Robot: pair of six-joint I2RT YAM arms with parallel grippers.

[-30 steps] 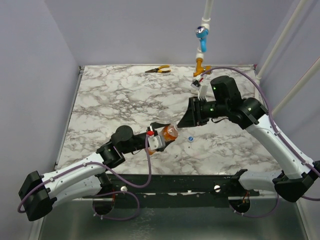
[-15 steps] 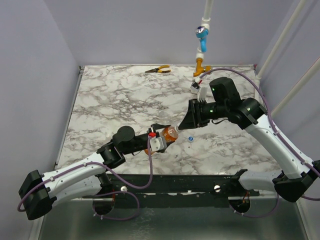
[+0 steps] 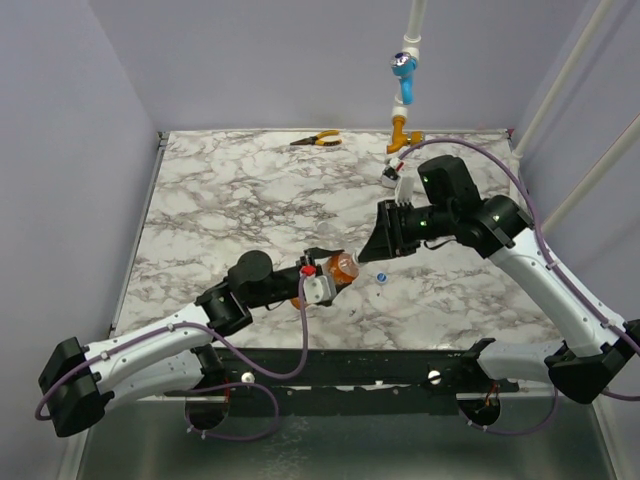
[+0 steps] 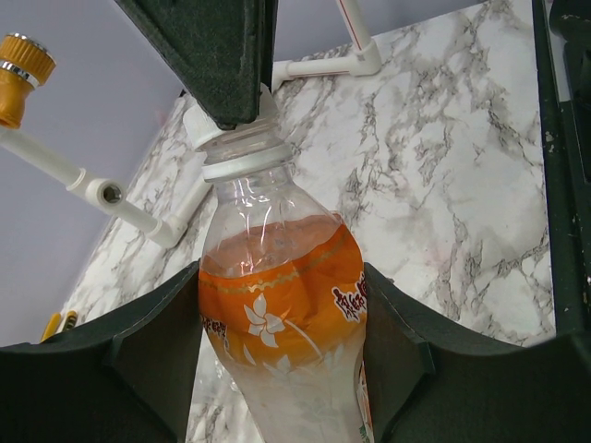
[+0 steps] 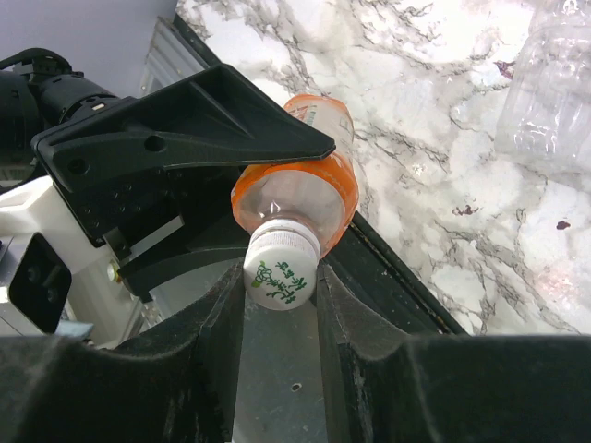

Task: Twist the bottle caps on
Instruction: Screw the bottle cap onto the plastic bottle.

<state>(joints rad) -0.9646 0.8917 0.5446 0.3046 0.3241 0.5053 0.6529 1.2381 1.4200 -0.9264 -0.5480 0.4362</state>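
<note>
The bottle (image 3: pixel 341 266), clear with an orange label, is held tilted above the table's near middle. My left gripper (image 3: pixel 328 270) is shut on its body, one finger (image 4: pixel 138 351) on either side of the label (image 4: pixel 277 305). A whitish bottle cap (image 5: pixel 282 268) sits on the neck. My right gripper (image 3: pixel 372 253) is shut on this cap, its fingers (image 5: pixel 208 341) pressing both sides. In the left wrist view the cap (image 4: pixel 205 126) shows only partly behind a right finger. The blue cap (image 3: pixel 382 277) lies loose on the marble, just right of the bottle.
Orange-handled pliers (image 3: pixel 318 140) lie at the table's back edge. A white pipe with a blue valve (image 3: pixel 403 66) and an orange valve (image 3: pixel 402 132) rises at the back right. A clear empty bottle (image 5: pixel 554 92) lies on the marble beyond the held one.
The left arm has edged the bottle slightly to the right, toward the right gripper. Both grips look the same.
</note>
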